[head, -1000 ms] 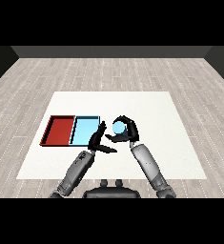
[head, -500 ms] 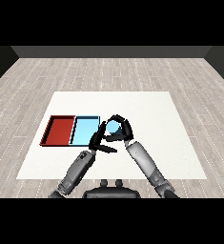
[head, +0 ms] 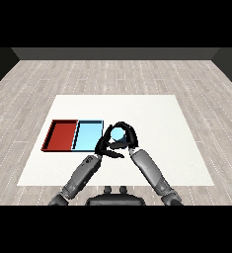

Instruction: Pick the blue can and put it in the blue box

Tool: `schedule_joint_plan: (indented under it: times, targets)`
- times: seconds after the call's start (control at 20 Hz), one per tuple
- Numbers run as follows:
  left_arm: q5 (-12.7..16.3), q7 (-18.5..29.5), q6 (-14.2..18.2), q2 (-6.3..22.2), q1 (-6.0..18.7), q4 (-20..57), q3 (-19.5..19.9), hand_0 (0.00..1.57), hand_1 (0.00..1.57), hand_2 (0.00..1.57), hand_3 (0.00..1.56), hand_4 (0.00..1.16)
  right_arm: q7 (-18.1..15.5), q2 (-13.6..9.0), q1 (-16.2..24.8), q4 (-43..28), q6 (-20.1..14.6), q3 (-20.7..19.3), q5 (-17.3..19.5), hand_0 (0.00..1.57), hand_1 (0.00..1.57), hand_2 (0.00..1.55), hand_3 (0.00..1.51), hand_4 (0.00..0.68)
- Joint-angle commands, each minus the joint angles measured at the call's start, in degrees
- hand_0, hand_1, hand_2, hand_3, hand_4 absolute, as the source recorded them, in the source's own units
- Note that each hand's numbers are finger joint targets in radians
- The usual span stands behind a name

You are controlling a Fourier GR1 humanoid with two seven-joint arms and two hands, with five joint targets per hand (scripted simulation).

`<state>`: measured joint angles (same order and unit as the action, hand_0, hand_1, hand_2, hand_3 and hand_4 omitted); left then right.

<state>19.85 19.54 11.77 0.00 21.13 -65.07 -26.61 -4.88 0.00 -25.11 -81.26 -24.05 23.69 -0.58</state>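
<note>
My right hand [head: 126, 136] is curled round the blue can [head: 118, 134], which shows as a light blue disc between its fingers and thumb. It holds the can above the table, just right of the light blue tray [head: 88, 136]. The red tray [head: 61, 135] lies directly left of the blue one. My left hand [head: 107, 149] sits just below and left of the can, close to the blue tray's near right corner, its fingers bent toward the can.
The white table [head: 162, 128] spreads wide to the right of my hands and behind the trays. Both forearms come in from the lower edge and nearly meet under the can.
My right hand has carried the can leftward, nearer to the blue tray's right edge. The left hand has stayed about where it was.
</note>
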Motion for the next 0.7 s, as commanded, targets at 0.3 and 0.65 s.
schedule_joint_plan:
  times: [0.3, 0.65]
  targets:
    - [5.15, 1.88, 7.17, 0.0, 5.55, 5.14, -6.65, 0.0, 0.0, 0.0, 0.0, 0.37, -2.78, 0.0, -1.61, -0.3, -6.65, 6.74, -8.29, 1.47, 1.47, 1.46, 1.39, 0.601]
    - [13.17, 1.65, 14.47, 0.01, 8.59, 7.64, -8.17, 0.43, 0.43, 0.62, 0.5, 0.57, -4.72, -0.01, 0.62, -1.74, -5.16, 5.79, -12.42, 1.47, 1.47, 1.46, 1.39, 0.607]
